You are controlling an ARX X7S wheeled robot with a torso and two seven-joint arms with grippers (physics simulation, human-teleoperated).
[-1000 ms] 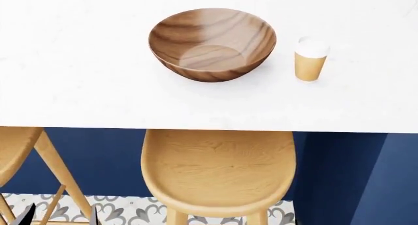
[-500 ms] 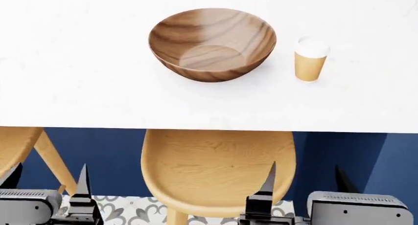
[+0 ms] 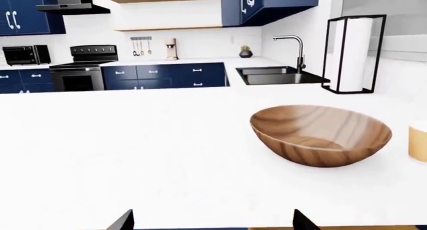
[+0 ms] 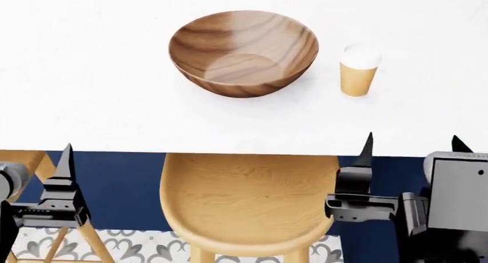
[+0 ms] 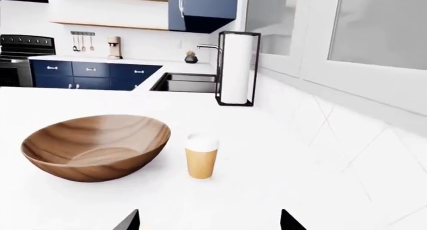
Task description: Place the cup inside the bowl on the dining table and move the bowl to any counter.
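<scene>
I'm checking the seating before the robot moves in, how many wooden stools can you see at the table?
2. One stool sits tucked under the dining table edge, below the bowl. A second stool shows only partly at the head view's left edge. Others may be out of frame.

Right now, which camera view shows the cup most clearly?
The right wrist view shows the cup best: whole, from the side, white lid and tan body clear, standing upright beside the bowl and apart from it. The head view shows it whole too, but from above. The left wrist view catches only a sliver at the picture's edge.
</scene>
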